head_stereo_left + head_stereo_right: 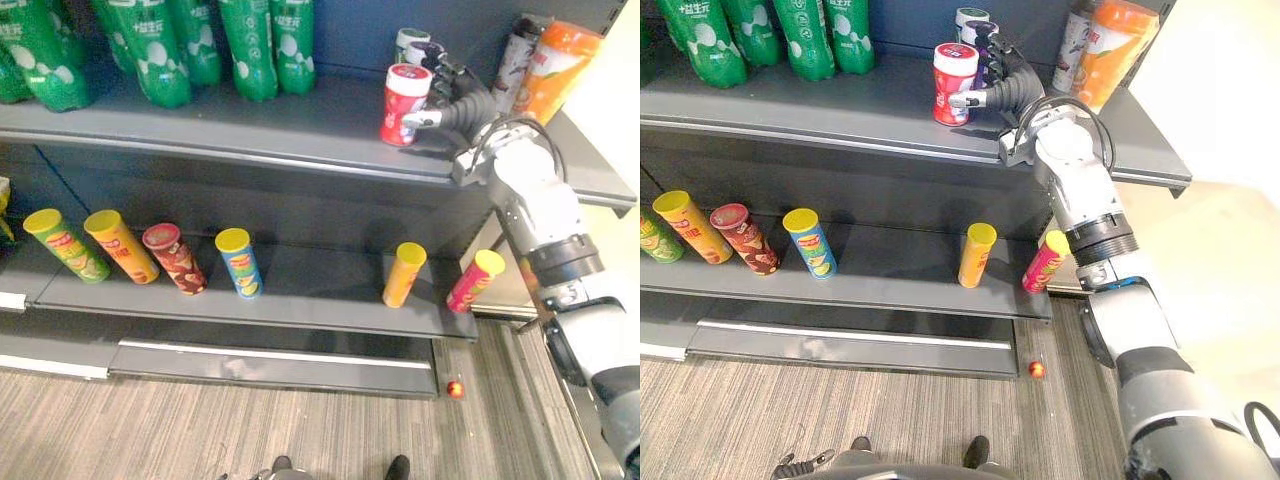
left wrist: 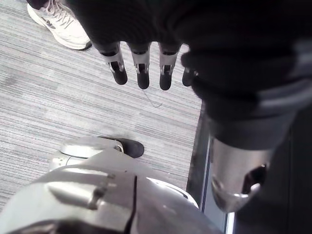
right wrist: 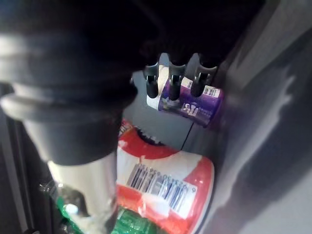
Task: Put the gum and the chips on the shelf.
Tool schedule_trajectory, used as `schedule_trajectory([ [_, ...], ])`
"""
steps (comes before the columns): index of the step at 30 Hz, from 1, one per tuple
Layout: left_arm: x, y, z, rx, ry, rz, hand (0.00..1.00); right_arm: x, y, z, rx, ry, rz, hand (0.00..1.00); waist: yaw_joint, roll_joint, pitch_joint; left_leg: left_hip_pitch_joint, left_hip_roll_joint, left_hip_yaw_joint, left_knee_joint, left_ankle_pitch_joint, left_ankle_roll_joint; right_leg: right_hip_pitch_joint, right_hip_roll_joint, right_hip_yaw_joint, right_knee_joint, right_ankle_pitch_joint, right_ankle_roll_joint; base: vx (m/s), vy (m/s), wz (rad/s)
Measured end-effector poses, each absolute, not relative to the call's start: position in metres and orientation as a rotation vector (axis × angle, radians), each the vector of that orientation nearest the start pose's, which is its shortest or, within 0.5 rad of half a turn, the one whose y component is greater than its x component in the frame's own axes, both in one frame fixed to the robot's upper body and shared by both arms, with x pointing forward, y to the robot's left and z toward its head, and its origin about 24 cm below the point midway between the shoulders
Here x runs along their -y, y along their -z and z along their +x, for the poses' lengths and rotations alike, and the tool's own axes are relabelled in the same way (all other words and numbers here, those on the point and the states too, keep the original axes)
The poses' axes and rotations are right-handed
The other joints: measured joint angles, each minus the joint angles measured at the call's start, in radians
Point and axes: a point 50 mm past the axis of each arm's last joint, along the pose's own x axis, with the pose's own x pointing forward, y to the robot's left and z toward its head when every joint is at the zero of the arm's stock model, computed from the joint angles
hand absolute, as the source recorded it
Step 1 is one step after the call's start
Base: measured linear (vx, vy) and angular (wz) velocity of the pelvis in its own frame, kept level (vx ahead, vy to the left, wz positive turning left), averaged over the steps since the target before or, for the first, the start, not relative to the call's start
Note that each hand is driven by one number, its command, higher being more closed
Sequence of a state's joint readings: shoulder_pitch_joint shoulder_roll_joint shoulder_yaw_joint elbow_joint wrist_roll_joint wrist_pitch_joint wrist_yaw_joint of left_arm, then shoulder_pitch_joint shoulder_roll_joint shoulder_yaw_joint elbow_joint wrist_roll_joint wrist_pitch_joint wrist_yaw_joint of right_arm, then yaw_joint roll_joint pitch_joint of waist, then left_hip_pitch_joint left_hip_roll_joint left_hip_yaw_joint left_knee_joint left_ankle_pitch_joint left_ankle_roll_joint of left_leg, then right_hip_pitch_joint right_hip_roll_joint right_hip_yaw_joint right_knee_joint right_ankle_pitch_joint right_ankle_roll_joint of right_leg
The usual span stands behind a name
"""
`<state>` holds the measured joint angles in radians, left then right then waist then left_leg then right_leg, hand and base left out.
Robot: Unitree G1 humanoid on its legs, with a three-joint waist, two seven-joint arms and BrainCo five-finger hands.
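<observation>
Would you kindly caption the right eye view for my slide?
Right hand at red gum canister standing on upper shelf; chip cans below.

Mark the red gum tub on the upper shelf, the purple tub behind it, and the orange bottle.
red gum tub (image 1: pixel 400 105), left eye view, on its red side wall.
purple tub (image 3: pixel 195 108), right wrist view, on its purple label.
orange bottle (image 1: pixel 555 70), left eye view, on the middle of its body.

Matt metal shelf (image 1: pixel 250 130), glossy plastic bottles (image 1: pixel 250 50), glossy-labelled gum tub (image 1: pixel 404 105), rough striped carpet (image 1: pixel 200 430)
</observation>
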<state>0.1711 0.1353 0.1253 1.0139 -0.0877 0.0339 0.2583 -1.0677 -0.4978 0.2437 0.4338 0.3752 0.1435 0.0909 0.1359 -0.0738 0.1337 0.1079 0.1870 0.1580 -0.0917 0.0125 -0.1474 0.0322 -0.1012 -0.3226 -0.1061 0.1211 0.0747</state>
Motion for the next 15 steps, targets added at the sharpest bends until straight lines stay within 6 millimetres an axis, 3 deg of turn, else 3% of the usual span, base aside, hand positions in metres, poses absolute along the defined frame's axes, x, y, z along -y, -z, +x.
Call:
schedule_trajectory([
  [8,-0.234,0.16,0.056,-1.199,-0.489,0.15,0.0,0.134,-0.303,0.369,0.517,-0.341,-0.25,0.0,-0.023,-0.001,-0.001,0.005,0.001,0.02,0.0,-0.001,-0.001,-0.009,0.003,0.009,0.0,0.003,0.002,0.02,0.005,-0.05],
  [15,-0.234,0.16,0.055,-1.2,-0.491,0.152,0.0,0.144,-0.333,0.348,0.662,-0.307,-0.245,0.0,-0.027,-0.003,-0.002,0.013,0.002,0.034,0.0,-0.003,-0.002,-0.011,0.011,0.026,0.0,0.003,0.002,0.0,-0.001,-0.05],
])
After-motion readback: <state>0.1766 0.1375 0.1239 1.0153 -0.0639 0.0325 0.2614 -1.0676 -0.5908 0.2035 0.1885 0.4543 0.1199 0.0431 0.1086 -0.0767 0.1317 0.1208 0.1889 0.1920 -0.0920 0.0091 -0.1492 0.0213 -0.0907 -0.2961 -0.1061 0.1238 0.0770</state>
